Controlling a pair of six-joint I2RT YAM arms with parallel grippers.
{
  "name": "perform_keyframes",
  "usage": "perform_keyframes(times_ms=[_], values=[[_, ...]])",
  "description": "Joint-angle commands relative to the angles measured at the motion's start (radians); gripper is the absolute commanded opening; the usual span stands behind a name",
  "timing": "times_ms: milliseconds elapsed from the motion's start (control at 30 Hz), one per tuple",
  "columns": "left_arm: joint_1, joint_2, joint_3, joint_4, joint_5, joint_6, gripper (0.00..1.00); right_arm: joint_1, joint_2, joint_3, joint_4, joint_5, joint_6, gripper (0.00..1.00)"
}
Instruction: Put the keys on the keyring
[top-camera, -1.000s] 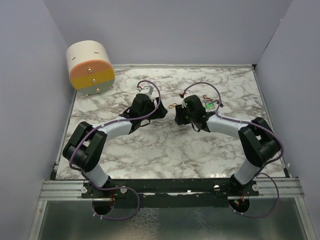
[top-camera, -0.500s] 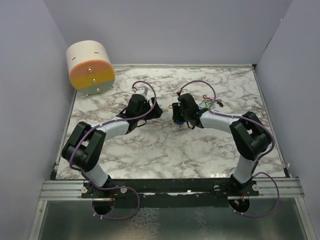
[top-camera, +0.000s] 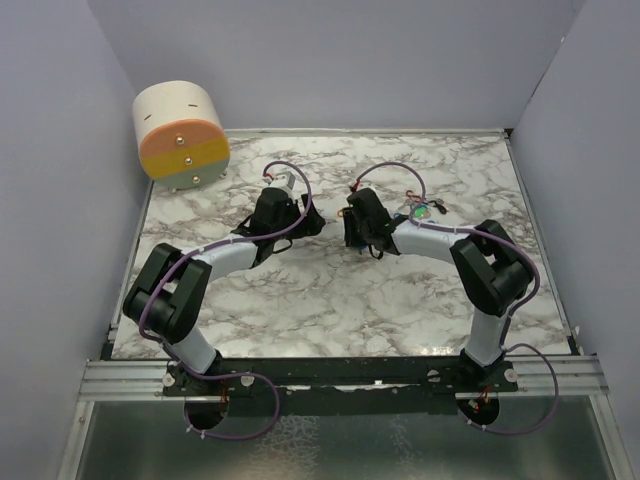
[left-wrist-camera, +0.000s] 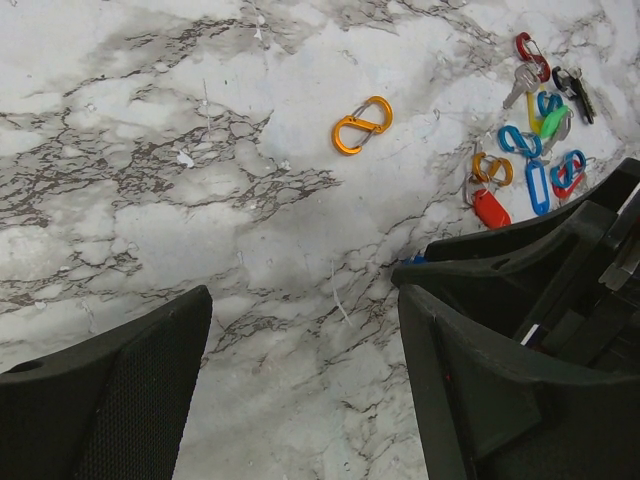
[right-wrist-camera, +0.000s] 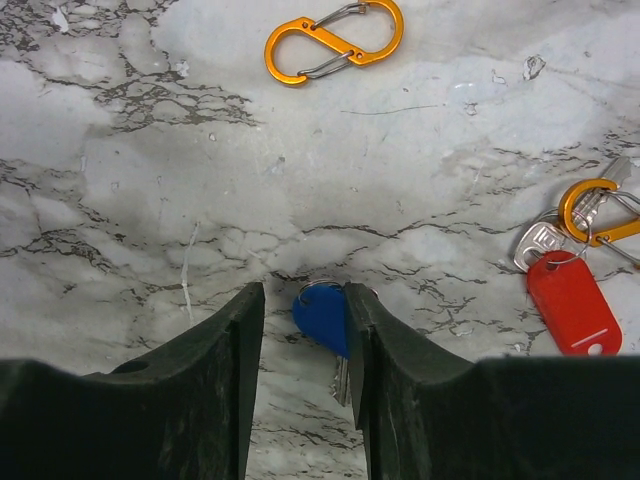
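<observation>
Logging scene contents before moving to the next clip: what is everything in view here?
table: one, white-grey marble, under everything
drum-shaped box: one, cream, orange and grey, far-left corner
figure-eight clip: one, orange, lying alone ahead of both grippers
blue-tagged key: one, between the right gripper's fingers
red-tagged key: one, beside a small orange clip
pile of keys and clips: several, red, blue, green, yellow, black, clustered by the red tag
left gripper: black, open, holding nothing
right gripper: black, closing, straddling the blue tag

Lab cell: grey walls (top-camera: 60, 150), marble tabletop (top-camera: 330, 290)
</observation>
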Motion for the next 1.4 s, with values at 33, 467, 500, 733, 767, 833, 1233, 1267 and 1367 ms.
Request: perform_keyframes(times_ms=[33, 467, 500, 733, 767, 833, 1233, 1267, 1367], values=[[0.010, -0.028, -0.011, 0.028, 0.027, 0.003, 0.77, 0.013, 0.030, 0.034, -0.043, 0.075, 0.032, 0.34], [0.012, -0.029, -0.014, 0.031, 0.031, -0.002, 0.77, 0.014, 0.012, 0.026, -0.068, 0.119, 0.035, 0.01], [0.011, -0.029, -0.014, 0.032, 0.031, -0.002, 0.77, 0.014, 0.006, 0.021, -0.067, 0.124, 0.033, 0.01], [0.012, -0.032, -0.016, 0.032, 0.035, -0.005, 0.77, 0.014, -0.079, -0.042, -0.042, 0.159, 0.020, 0.01], [0.012, -0.032, -0.017, 0.032, 0.035, -0.005, 0.77, 0.013, -0.095, -0.050, -0.040, 0.160, 0.016, 0.01], [0.012, -0.032, -0.017, 0.033, 0.035, -0.005, 0.77, 0.014, -0.126, -0.067, -0.037, 0.162, 0.004, 0.01], [0.012, -0.037, -0.021, 0.036, 0.041, -0.011, 0.77, 0.014, -0.180, -0.123, -0.015, 0.139, -0.035, 0.42], [0.012, -0.038, -0.022, 0.037, 0.041, -0.011, 0.77, 0.014, -0.173, -0.121, -0.015, 0.139, -0.038, 0.42], [0.011, -0.040, -0.024, 0.037, 0.043, -0.011, 0.77, 0.013, -0.158, -0.117, -0.002, 0.139, -0.048, 0.42]])
